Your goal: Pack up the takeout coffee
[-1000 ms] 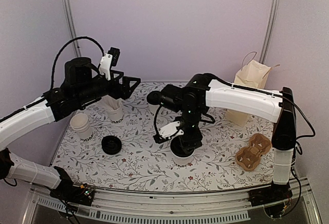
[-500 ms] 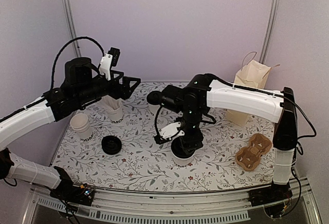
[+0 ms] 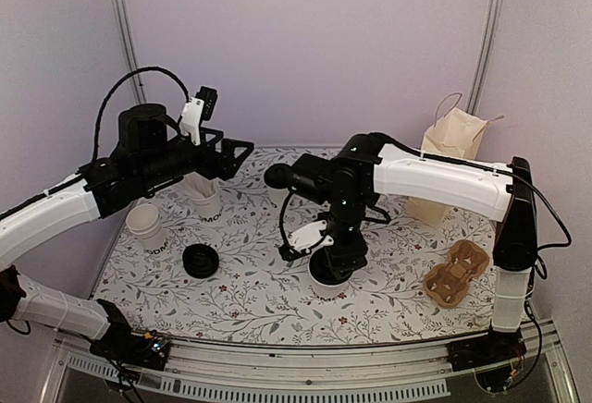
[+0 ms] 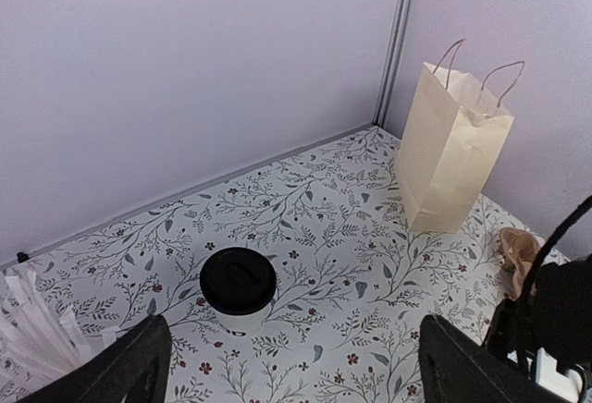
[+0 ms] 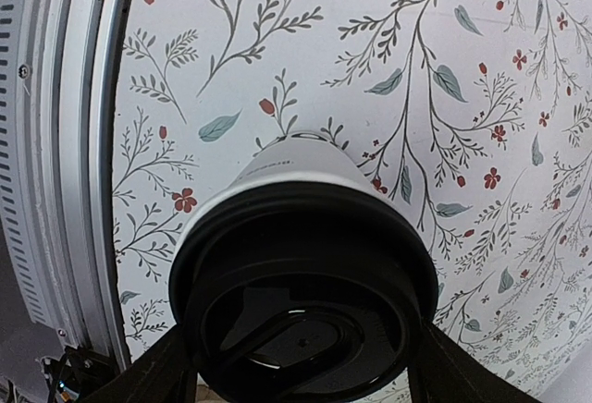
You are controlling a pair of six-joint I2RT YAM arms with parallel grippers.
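A takeout coffee (image 3: 326,285), a white paper cup with a black lid (image 5: 305,283), stands on the floral table at front centre. My right gripper (image 3: 338,257) comes down over it. In the right wrist view its fingers (image 5: 157,375) are at both sides of the lid, and the gripper (image 5: 305,366) is open. Another lidded white cup (image 4: 238,281) stands further back, in front of my left gripper (image 4: 301,366). The left gripper (image 3: 231,152) is raised at the back left, wide open and empty.
A cream paper bag (image 3: 453,158) stands at the back right, also in the left wrist view (image 4: 453,149). A brown cardboard cup carrier (image 3: 455,274) lies at the right. A loose black lid (image 3: 201,260), stacked lidless cups (image 3: 146,223) and a cup of white sticks (image 3: 205,198) are at the left.
The right arm has stayed almost still over the cup. The left arm has barely moved.
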